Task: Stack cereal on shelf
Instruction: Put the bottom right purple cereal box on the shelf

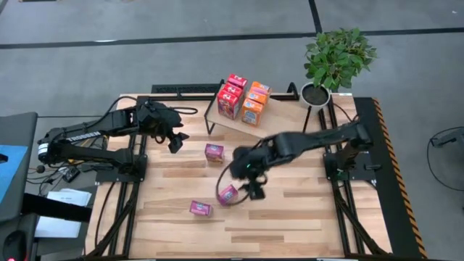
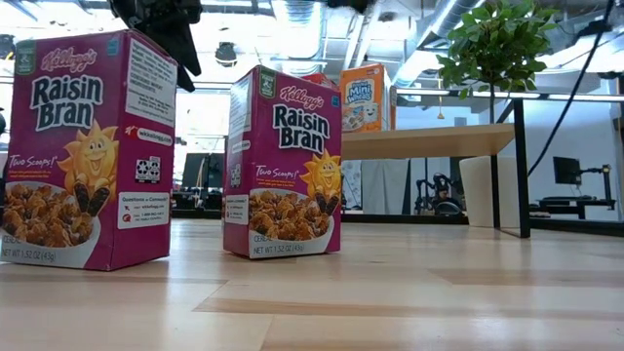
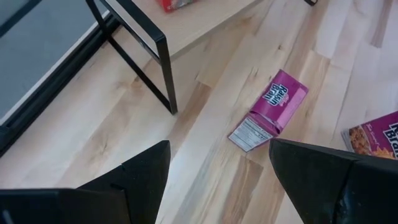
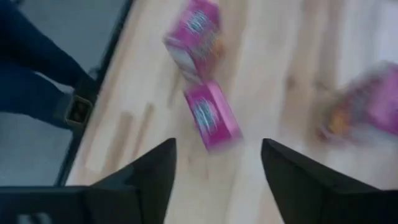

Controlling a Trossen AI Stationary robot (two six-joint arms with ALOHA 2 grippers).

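Mid-table, right gripper (image 1: 243, 183) over a purple cereal box (image 1: 228, 193)
Fingers spread wide, holding nothing; box just below them, long axis slanting across the gap. Shelf (image 1: 279, 116) far side; left gripper (image 1: 176, 141) open, farther.

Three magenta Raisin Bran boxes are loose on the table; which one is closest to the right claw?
The Raisin Bran box right beside the right claw. The other two lie farther off: one up near the shelf, one down by the table's front edge.
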